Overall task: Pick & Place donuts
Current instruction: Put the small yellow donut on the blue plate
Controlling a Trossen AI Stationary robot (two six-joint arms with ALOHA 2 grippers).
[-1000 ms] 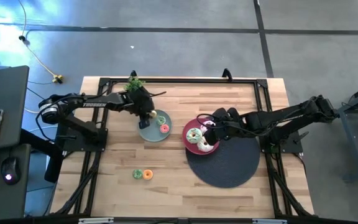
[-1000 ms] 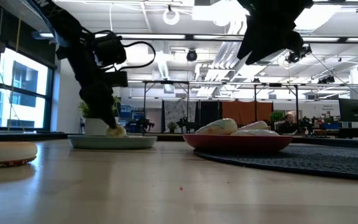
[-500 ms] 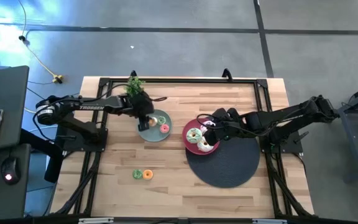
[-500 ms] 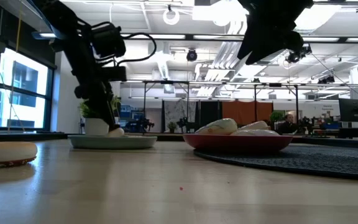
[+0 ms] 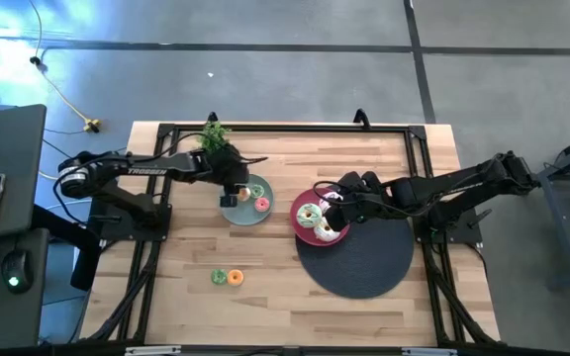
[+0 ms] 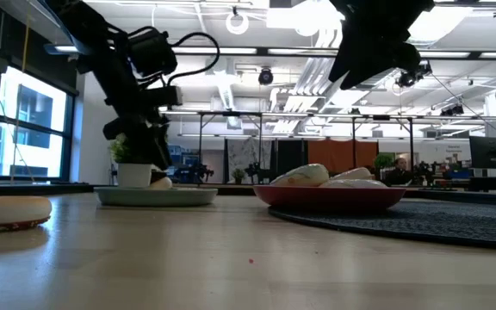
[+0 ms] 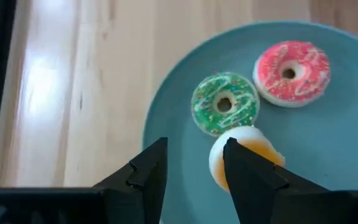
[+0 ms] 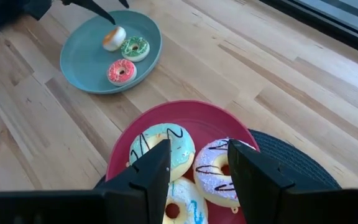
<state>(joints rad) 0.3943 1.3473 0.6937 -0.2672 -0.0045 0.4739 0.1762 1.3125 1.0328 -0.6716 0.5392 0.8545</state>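
The donuts lie in three groups on the pale wooden worktop (image 5: 364, 158). Farthest left, a tiny green ring donut (image 5: 220, 277) and a tiny orange ring donut (image 5: 236, 278) sit side by side on the bare wood near the front edge. Further right, the round grey-green plate (image 5: 237, 213) carries a tiny green sprinkled donut (image 7: 224, 104), a tiny pink donut (image 7: 291, 73) beside it, and a pale yellow-orange donut (image 7: 244, 155) tilted on its side. The left gripper (image 7: 194, 165) hangs just above this plate, its jaws parted and holding nothing, with the yellow-orange donut lying just beyond one fingertip. A small potted green plant (image 5: 214, 133) stands behind the plate at the worktop's back edge. Right again, the round pink plate (image 8: 197, 121) overlaps a dark round mat (image 5: 369, 267) and holds three larger iced donuts: a green-iced one (image 8: 161, 147), a white one (image 8: 216, 169) and a third (image 8: 180, 208) partly hidden. The right gripper (image 8: 194, 165) hovers above this plate, jaws apart and empty.
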